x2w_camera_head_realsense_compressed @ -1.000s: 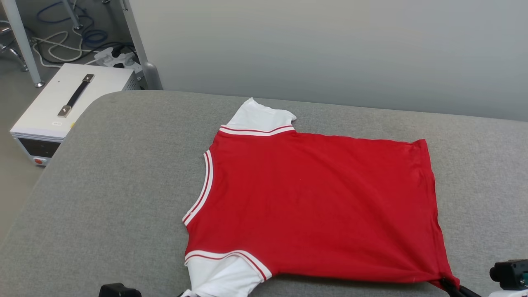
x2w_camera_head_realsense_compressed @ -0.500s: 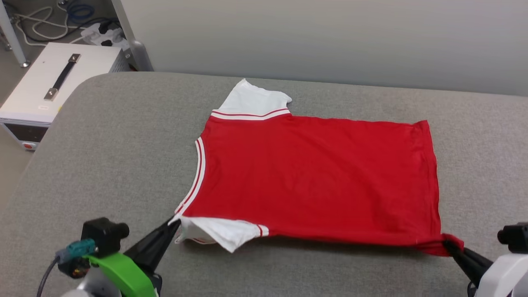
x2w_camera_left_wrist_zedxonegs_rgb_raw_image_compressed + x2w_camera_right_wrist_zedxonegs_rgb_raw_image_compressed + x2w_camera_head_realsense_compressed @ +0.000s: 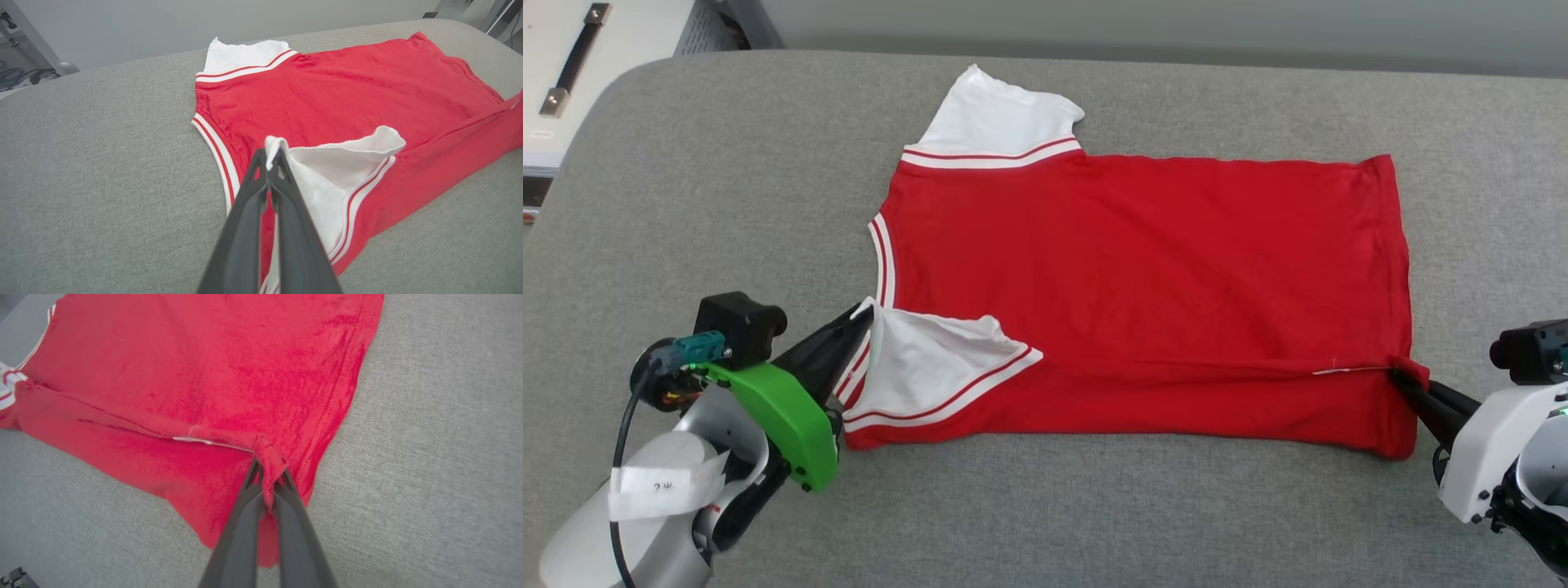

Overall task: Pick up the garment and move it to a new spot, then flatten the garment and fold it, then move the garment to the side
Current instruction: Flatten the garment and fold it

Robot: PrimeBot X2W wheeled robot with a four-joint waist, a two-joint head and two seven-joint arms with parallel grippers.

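Jaws clamped on the red jersey (image 3: 1143, 269), our left gripper (image 3: 862, 314) and right gripper (image 3: 1401, 377) should fold evenly toward the desk's (image 3: 727, 180) far edge.

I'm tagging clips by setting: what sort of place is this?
Probably a lab or workshop: a grey padded table, a white equipment box with a handle, and cables on the floor.

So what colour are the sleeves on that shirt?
White, edged with red-and-white striped trim. The sleeves show best in the head view.
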